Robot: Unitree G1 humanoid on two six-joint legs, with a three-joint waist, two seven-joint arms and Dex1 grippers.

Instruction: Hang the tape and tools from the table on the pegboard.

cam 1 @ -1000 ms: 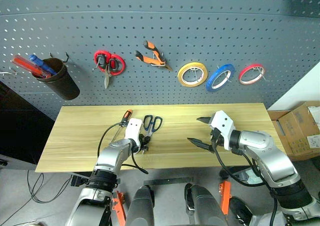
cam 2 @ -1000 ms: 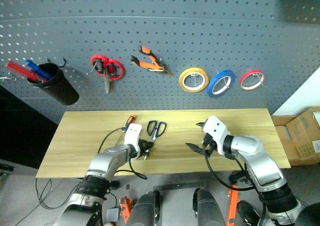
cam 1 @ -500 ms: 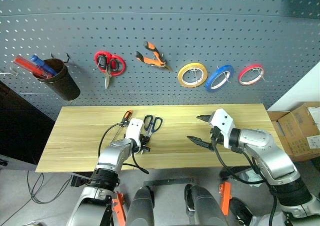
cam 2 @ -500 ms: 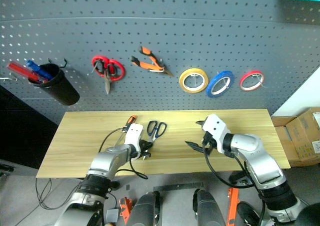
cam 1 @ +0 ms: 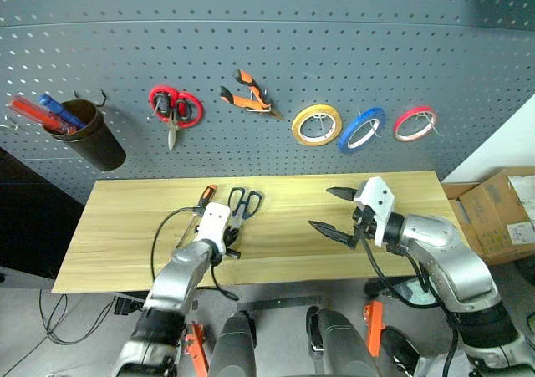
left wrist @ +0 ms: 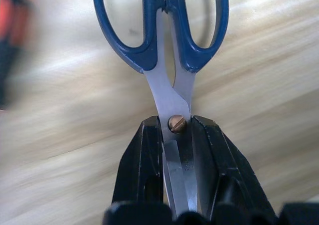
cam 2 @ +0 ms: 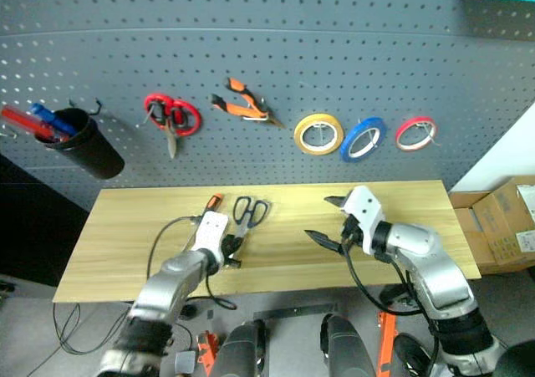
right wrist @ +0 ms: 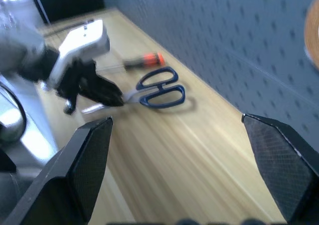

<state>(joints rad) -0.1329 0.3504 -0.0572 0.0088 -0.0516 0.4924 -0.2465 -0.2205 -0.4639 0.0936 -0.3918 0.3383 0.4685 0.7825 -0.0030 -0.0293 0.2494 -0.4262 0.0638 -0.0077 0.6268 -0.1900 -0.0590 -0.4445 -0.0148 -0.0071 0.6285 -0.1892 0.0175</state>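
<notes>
Screwdriver (cam 1: 203,198) flat on table (cam 1: 117,235), just left of scissors (cam 1: 242,201). Left gripper (cam 1: 228,247) clamped tight on scissors blades at the pivot screw, handle loops pointing toward pegboard (cam 1: 267,26); scissors look barely off the wood. To do well: keep grip firm near the pivot so blades stay shut, lift clear of the screwdriver, turn one loop square to a free hook, thread loop fully before letting go. Pliers (cam 1: 247,93) and blue tape (cam 1: 361,129) already on hooks. Right gripper (cam 1: 334,211) spread wide, empty, above table's right half.
</notes>
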